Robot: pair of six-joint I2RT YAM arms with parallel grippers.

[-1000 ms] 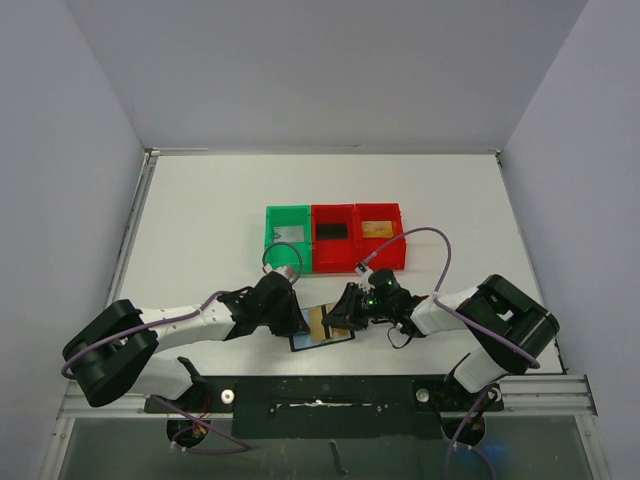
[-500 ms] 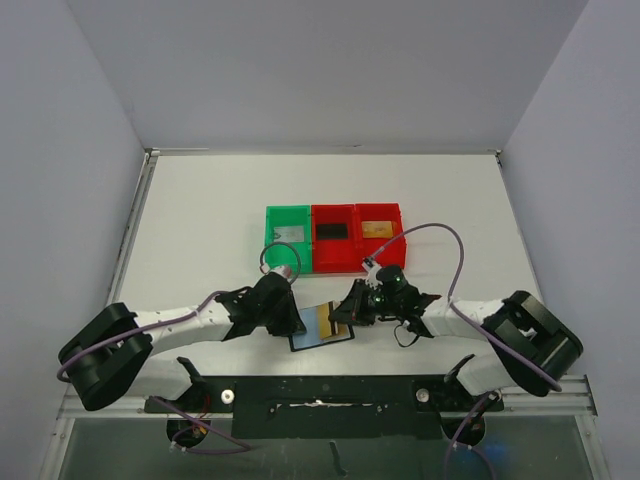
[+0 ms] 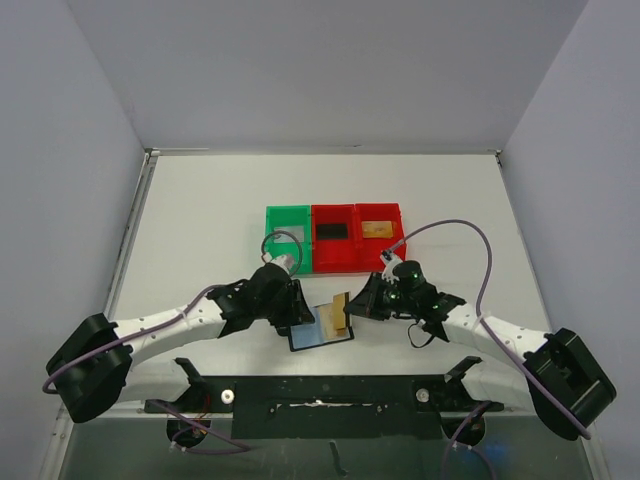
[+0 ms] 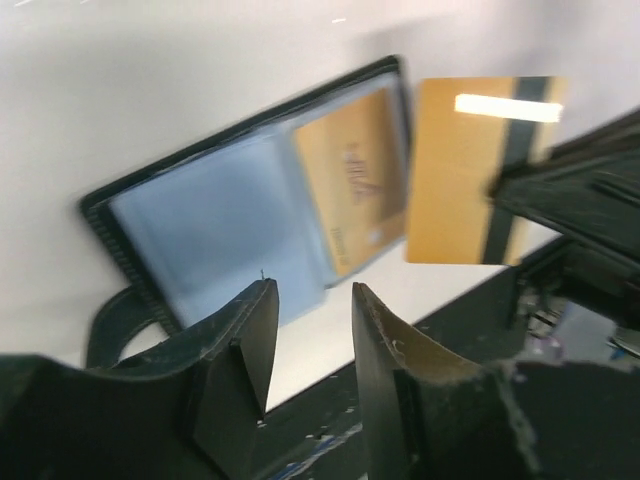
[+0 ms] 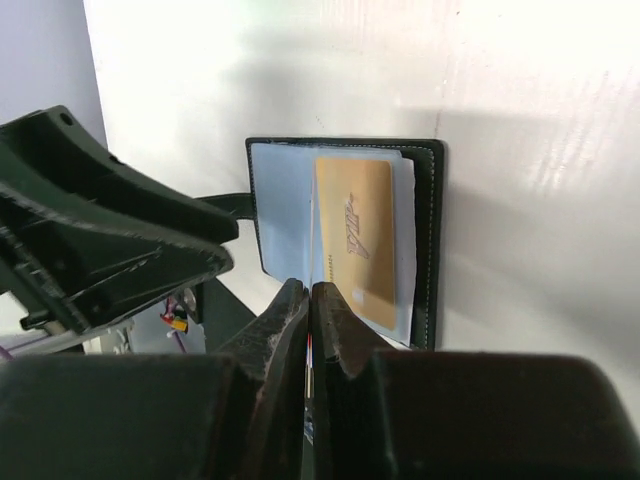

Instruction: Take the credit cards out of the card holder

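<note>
Two gold cards: the free card (image 4: 470, 170) hangs just above the open wallet (image 4: 250, 200), pinched edgewise by the right claw (image 5: 310, 295); the pocketed card (image 5: 355, 240) sits inside the wallet. The left claw (image 4: 310, 300) hovers narrowly open, empty. Likely stiff, light, slick: grip an exposed edge.

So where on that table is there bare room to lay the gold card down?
Bare table lies left of the green bin, right of the right-hand red bin, and behind the bins. Crowded in front of them, where the left gripper and the right gripper, holding the gold card, flank the open card holder.
</note>
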